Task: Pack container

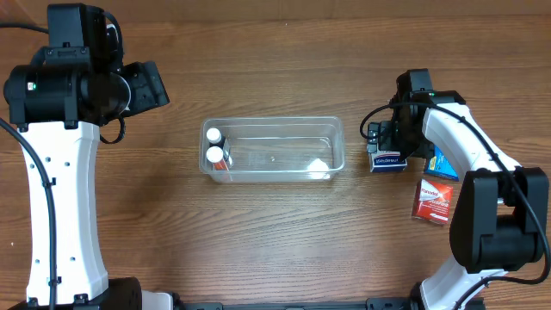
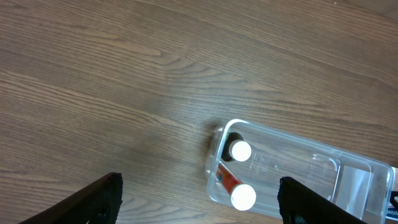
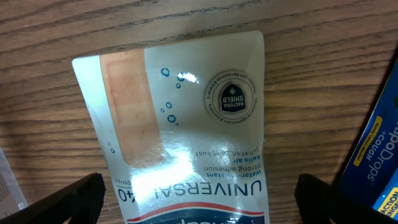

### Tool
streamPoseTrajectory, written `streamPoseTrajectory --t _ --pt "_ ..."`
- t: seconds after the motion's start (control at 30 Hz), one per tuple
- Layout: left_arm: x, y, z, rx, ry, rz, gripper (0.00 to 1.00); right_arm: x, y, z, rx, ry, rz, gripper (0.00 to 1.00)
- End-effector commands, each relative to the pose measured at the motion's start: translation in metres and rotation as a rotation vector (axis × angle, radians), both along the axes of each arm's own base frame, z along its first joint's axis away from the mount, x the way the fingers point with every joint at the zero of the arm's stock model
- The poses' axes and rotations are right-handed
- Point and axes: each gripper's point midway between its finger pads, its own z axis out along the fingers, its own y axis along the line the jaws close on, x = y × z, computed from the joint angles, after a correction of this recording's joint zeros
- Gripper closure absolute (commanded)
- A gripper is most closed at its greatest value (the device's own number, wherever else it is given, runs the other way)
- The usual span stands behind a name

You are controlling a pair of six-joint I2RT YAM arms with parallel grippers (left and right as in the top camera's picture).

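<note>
The clear plastic container (image 1: 274,120) lies at the table's middle and also shows in the left wrist view (image 2: 292,168). Two white-capped bottles (image 1: 213,136) (image 1: 214,156) sit at its left end; the left wrist view shows them too (image 2: 240,150) (image 2: 243,196). A white and blue bandage box (image 1: 388,160) lies on the table just right of the container. My right gripper (image 1: 387,145) is open low over it, a finger on each side (image 3: 202,202) of the box (image 3: 186,124). My left gripper (image 1: 148,86) (image 2: 199,205) is open and empty, high above the table left of the container.
A blue cough drops box (image 1: 443,164) (image 3: 379,168) lies right of the bandage box. A red box (image 1: 432,201) lies nearer the front right. The container's middle and right end hold nothing solid that I can make out.
</note>
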Motion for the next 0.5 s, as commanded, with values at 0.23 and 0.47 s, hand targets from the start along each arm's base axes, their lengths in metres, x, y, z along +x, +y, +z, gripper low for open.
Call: streamPoseTrajectory --t 0.23,0.47 --pt "0.001 -0.002 0.006 -0.015 -0.017 0.000 0.18 -0.005 0.004 -0.022 0.021 0.049 0.006 0.00" --pt "-0.001 -0.002 0.005 -0.015 -0.009 0.000 0.18 -0.002 0.004 -0.028 0.021 0.049 0.006 0.00"
